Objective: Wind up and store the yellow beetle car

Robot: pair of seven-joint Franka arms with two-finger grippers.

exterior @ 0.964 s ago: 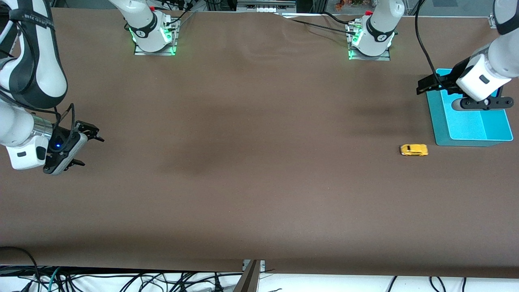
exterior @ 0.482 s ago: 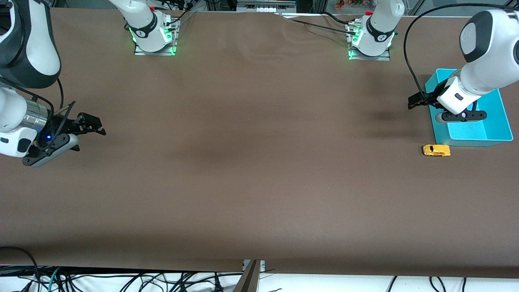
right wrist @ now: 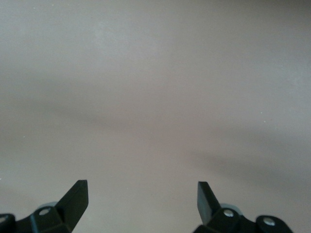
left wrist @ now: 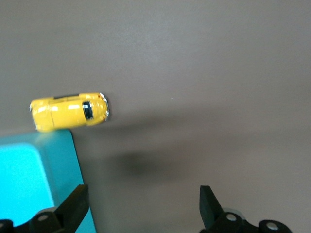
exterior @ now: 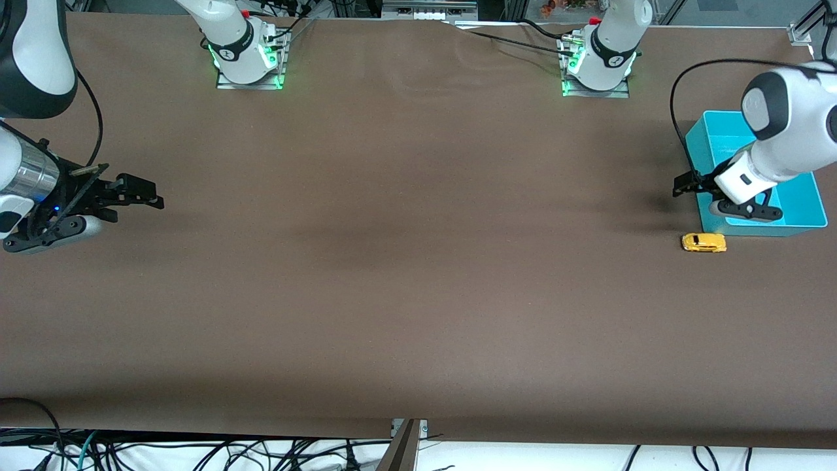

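Brown matte surface (exterior: 405, 261). Right gripper (exterior: 140, 194) waits at right arm's end, fingers spread, empty. Left gripper (exterior: 686, 185) over teal plastic bin (exterior: 801, 203) edge, fingers apart, empty. Tiny yellow beetle car (exterior: 703, 243) just beside bin, nearer camera. Advice: centre fingers across body before descending.

White arms with dark joint bands, green-lit bases, black cables and black fingers (right wrist: 77, 196).

- A brown table (exterior: 405, 261) fills the front view.
- A teal bin (exterior: 794, 216) sits on it at the left arm's end, open side up.
- Black cables (exterior: 196, 451) lie tangled below the table edge nearest the front camera.
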